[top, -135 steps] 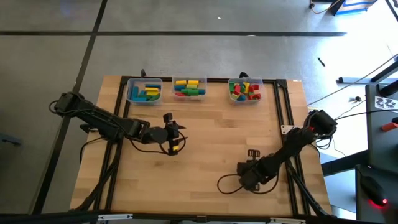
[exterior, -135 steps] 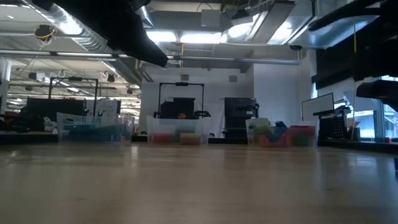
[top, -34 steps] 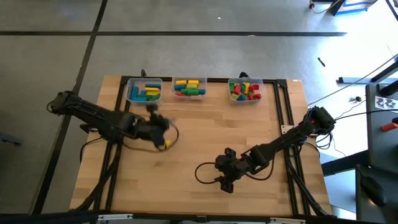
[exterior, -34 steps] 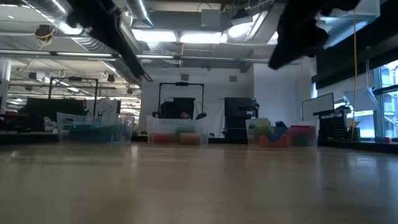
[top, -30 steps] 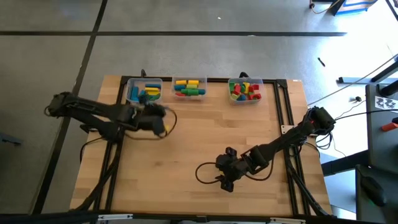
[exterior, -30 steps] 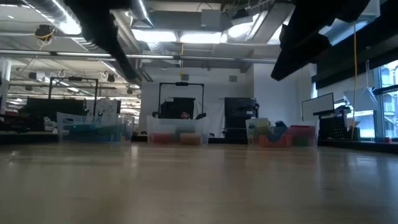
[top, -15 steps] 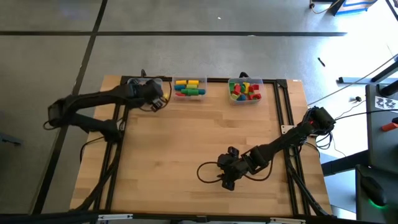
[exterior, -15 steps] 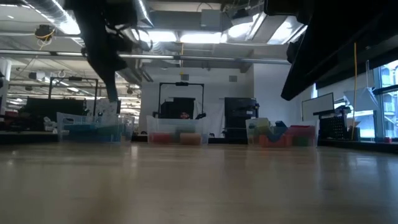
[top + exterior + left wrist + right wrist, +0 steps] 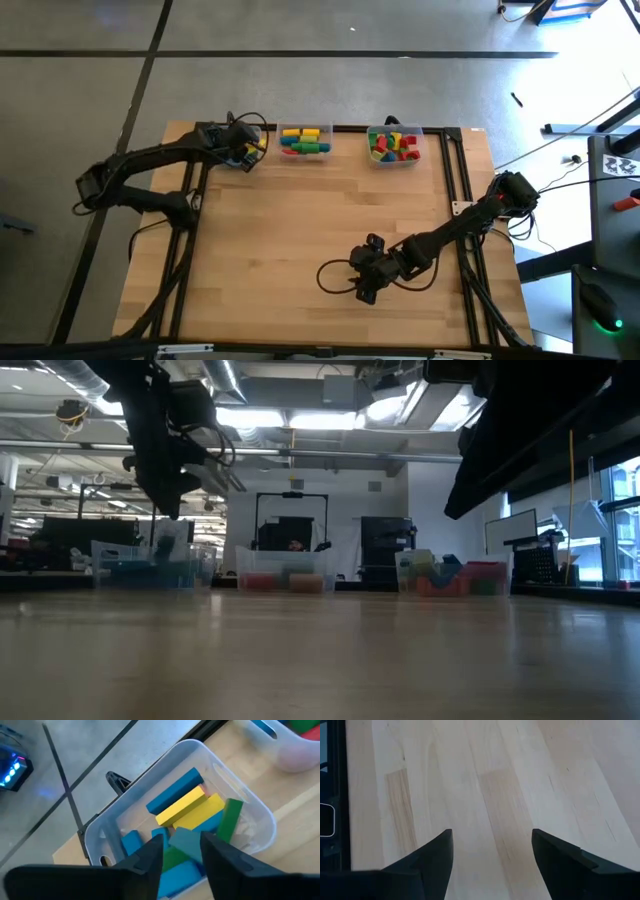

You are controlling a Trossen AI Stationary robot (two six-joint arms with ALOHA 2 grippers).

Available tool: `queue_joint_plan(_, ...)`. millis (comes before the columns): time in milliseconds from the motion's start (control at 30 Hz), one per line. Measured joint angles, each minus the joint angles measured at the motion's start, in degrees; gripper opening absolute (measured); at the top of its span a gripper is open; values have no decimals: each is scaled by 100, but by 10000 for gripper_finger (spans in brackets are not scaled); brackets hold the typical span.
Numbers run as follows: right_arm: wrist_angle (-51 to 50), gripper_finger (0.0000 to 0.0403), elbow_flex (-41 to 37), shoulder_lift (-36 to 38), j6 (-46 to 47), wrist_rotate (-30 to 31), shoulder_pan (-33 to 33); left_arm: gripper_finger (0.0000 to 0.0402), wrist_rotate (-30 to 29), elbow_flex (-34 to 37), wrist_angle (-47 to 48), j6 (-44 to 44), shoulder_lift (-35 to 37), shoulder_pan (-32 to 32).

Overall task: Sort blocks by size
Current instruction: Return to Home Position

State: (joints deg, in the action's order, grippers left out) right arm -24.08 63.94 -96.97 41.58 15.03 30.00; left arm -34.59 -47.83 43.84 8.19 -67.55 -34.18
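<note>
The blocks lie sorted in three clear bins along the far edge. The left bin (image 9: 212, 135) holds long blue, yellow and green bars (image 9: 180, 806). The middle bin (image 9: 305, 140) holds medium blocks. The right bin (image 9: 393, 145) holds short ones. My left gripper (image 9: 182, 854) hovers open over the left bin (image 9: 235, 782), with nothing between its fingers; the bars show below the gap. It also shows in the high view (image 9: 243, 152). My right gripper (image 9: 365, 282) hangs open over bare wood near the table's front middle, with only tabletop between its fingers (image 9: 490, 845).
Black rails (image 9: 460, 170) frame the wooden table top (image 9: 320, 220). A black cable loop (image 9: 335, 280) lies beside the right gripper. In the low view the three bins (image 9: 285, 575) stand in a row at the far edge, with the left arm (image 9: 165, 440) above the left one.
My left gripper has swung from the table's left middle toward the far edge and now hangs over the left bin, rolling as it went. The right arm has risen and shifted a little, and its gripper has opened.
</note>
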Motion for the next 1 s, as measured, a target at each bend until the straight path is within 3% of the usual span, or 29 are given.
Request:
queue_joint_plan(167, 9, 259, 0, 0, 21, 0, 0, 161, -9, -12, 39, -117, 21, -35)
queue_joint_plan(333, 37, 259, 0, 0, 19, 69, 0, 169, 64, -110, -5, -167, 273, 335)
queue_joint_plan(567, -9, 259, 0, 165, -453, 98, -25, 144, 1487, -122, -781, -606, 1024, 1396)
queue_joint_plan(667, -3, 256, 0, 290, -740, 65, -156, 130, 1703, -122, -1100, -797, 1235, 1915)
queue_joint_plan(867, 7, 208, 0, 435, -1566, -217, -563, 101, 1814, -90, -1580, -1116, 1316, 2778)
queue_joint_plan(1000, 16, 160, 0, 435, -2140, -499, -863, 81, 2053, 314, -2306, -1293, 1355, 3168)
